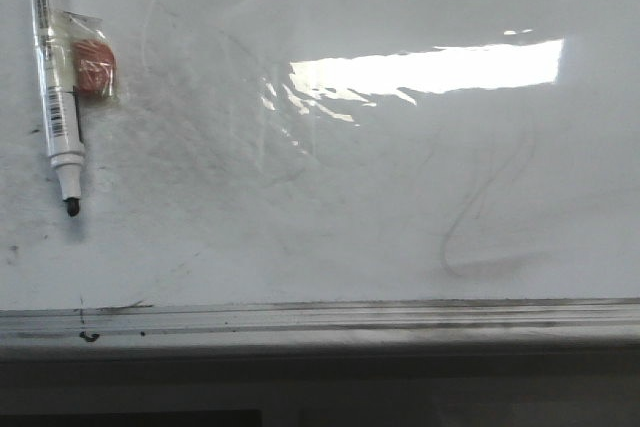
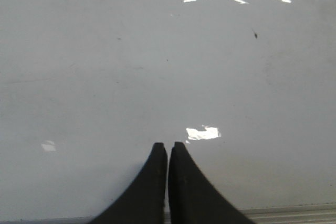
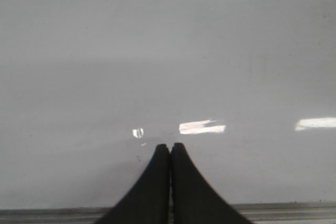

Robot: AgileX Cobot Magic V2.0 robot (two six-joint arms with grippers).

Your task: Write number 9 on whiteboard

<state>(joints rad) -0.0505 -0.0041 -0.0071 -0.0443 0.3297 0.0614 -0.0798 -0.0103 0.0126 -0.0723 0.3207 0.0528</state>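
- Front: the board (image 1: 330, 197) bears only grey smears — no 9 yet. A capped-off marker (image 1: 56, 77) lies at its far left, beside a small orange thing in a clear wrapper (image 1: 94, 65).
- Left wrist: left claw (image 2: 168, 148) pressed together, empty, over bare board.
- Right wrist: right claw (image 3: 169, 148) likewise pressed together and empty.
- Likely the starting step — next, one claw must spread and pinch the marker.

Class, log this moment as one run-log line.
marker: lying on whiteboard, uncapped | left gripper: shut, empty | right gripper: shut, empty | 9: not written
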